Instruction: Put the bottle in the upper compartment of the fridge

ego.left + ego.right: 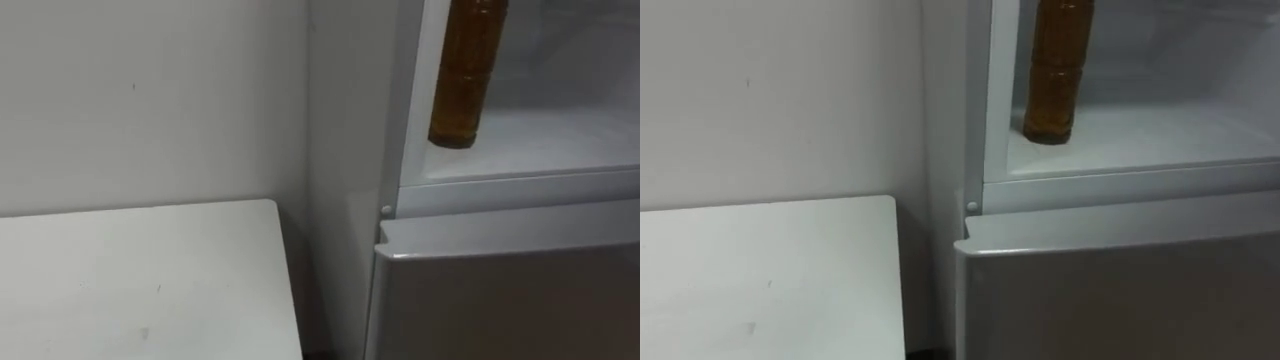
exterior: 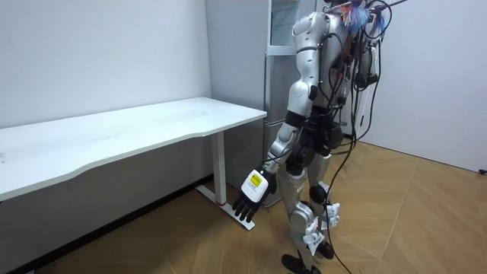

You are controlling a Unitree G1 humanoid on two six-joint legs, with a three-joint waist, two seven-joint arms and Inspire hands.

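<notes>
One hand we can read for sure: the left hand (image 2: 251, 199) hangs beside the robot's leg in front of the fridge (image 1: 340, 150), fingers straight and relaxed, pointing down, holding nothing. The white table (image 1: 140, 280) ends just left of the fridge. The fridge's lower door (image 1: 500, 300) is closed and its upper compartment (image 1: 560, 140) is open. The amber bottle (image 1: 462, 80) is inside that compartment near its left wall, roughly upright, base right at the shelf. We can't tell if it's touching.

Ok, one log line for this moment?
bottle: upright in upper fridge compartment, top out of frame | left hand: open, hanging near table
</notes>
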